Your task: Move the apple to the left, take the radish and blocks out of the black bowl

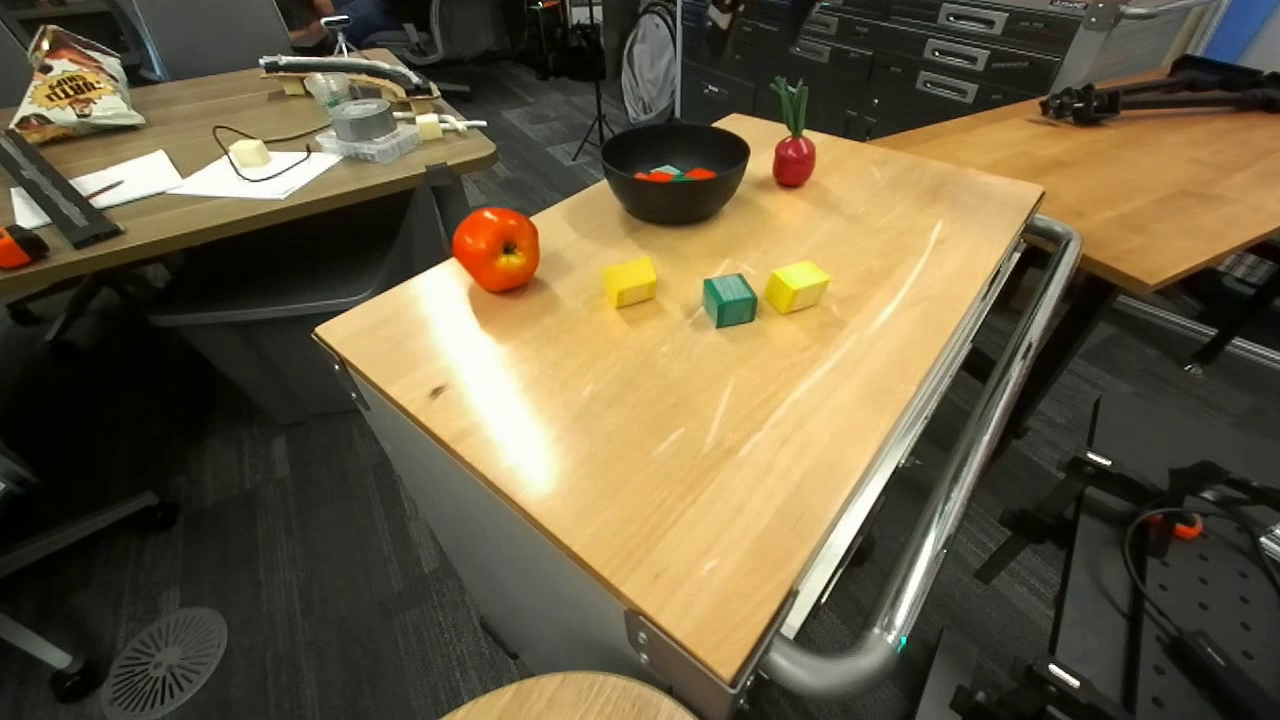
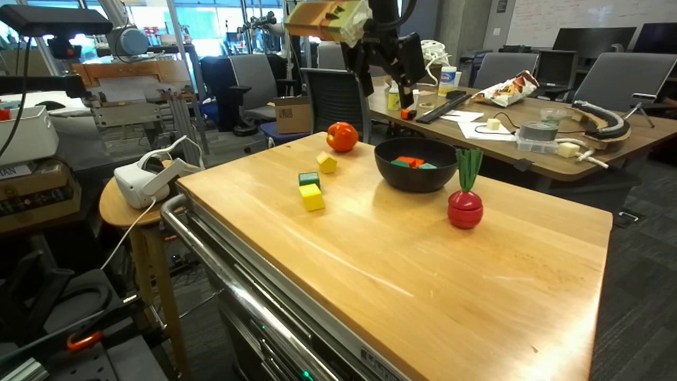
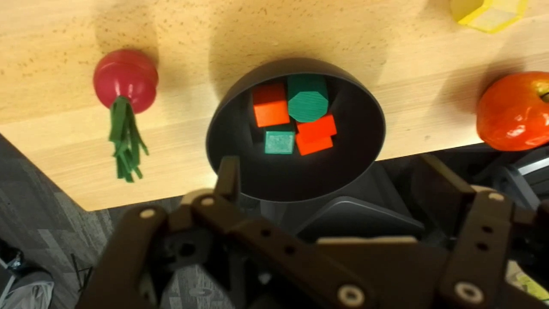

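The black bowl (image 1: 675, 203) stands near the table edge, also in an exterior view (image 2: 415, 177) and the wrist view (image 3: 351, 159). Several red blocks (image 3: 271, 107) and green blocks (image 3: 308, 105) lie in it. The radish (image 2: 465, 210), red with green leaves, stands upright on the table beside the bowl; the wrist view shows it too (image 3: 126, 79). The apple (image 1: 497, 250) sits on the bowl's other side. Two yellow blocks (image 1: 797, 287) and a green block (image 1: 730, 300) lie on the table. My gripper (image 2: 387, 98) is open and empty, above table height near the bowl (image 3: 336, 171).
The wooden tabletop (image 1: 620, 420) is on a cart with a metal handle (image 1: 950, 520). A desk (image 2: 597, 143) with tape, papers and a snack bag stands behind the bowl. A stool (image 2: 113, 206) with a white headset (image 2: 140, 182) is beside the cart.
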{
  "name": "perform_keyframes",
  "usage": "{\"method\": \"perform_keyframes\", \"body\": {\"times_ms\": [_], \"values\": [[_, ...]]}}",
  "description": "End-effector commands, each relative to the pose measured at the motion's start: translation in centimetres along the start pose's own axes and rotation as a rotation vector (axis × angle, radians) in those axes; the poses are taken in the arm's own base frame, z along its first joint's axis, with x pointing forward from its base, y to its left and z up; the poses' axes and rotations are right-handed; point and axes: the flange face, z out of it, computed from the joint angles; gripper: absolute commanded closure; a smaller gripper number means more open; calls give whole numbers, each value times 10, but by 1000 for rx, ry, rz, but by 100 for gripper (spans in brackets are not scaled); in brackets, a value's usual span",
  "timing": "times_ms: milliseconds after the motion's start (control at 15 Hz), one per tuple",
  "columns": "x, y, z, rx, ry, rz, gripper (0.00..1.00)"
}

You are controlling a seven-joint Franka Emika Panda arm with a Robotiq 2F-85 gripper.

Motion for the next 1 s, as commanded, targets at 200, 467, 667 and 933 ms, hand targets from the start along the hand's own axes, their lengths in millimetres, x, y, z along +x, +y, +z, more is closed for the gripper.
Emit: {"method": "perform_keyframes", "body": {"times_ms": [200,467,667,933], "values": [[64,-29,38,2,-108,-67,0],[75,-16,83,-16,-204,-55,0],[80,-9,111,-28,-249,-42,0],[86,-12,138,-21,-298,-37,0]]}}
